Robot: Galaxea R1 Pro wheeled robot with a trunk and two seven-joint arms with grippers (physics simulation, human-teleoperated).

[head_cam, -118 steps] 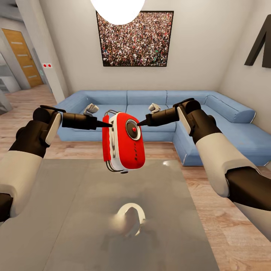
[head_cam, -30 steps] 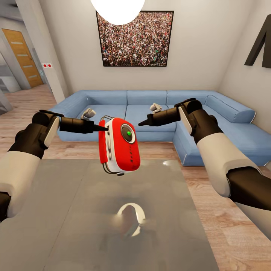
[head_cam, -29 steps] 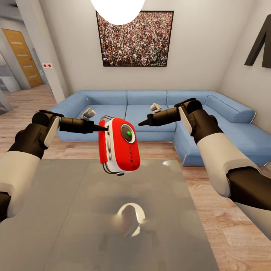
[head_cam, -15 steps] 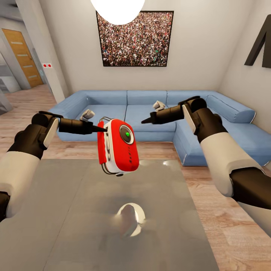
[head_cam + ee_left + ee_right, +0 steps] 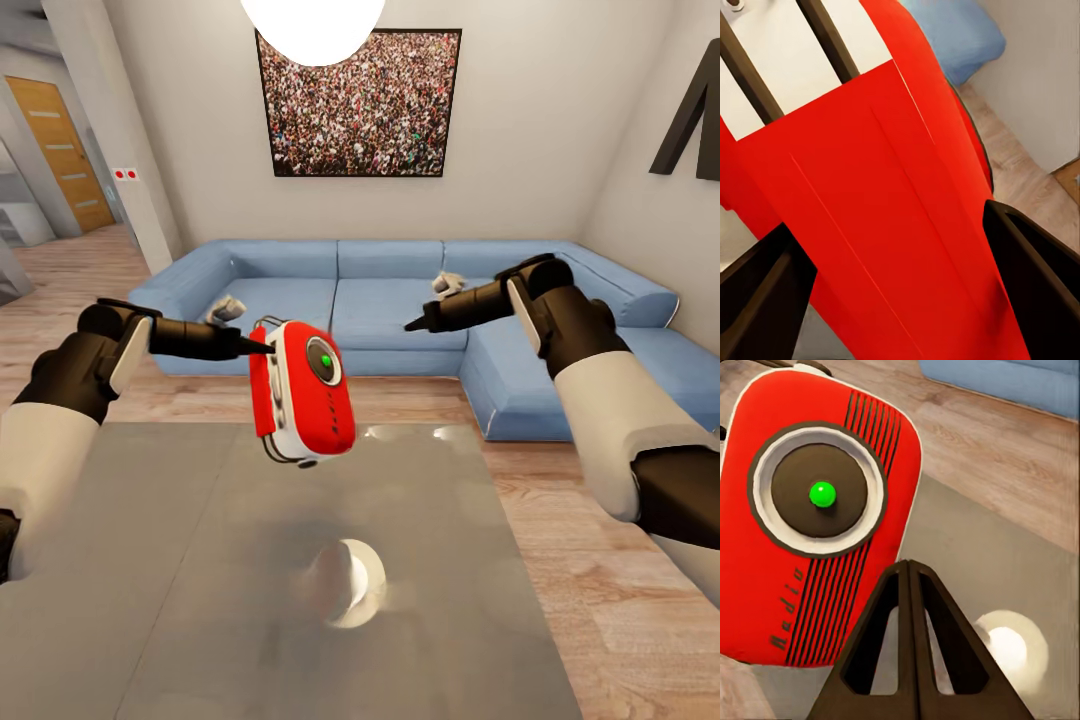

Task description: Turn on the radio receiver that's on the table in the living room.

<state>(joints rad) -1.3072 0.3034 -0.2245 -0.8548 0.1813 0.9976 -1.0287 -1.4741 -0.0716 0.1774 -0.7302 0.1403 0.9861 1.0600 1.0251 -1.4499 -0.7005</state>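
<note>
The radio receiver [image 5: 300, 390] hangs in the air above the desk [image 5: 200, 600], near its far edge, its dial centre green. The left claw [image 5: 262, 347] is clamped on the radio's side, and its fingers [image 5: 765, 300] flank the red casing. The right claw [image 5: 412, 325], pressed closed and holding nothing, has drawn away to the right, leaving open room beside the radio.

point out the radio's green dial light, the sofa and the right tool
radio's green dial light [image 5: 822, 494], right wrist view, centre of the dial
sofa [image 5: 385, 290], head view, middle seat cushion
right tool [image 5: 412, 325], head view, its closed tip
</note>
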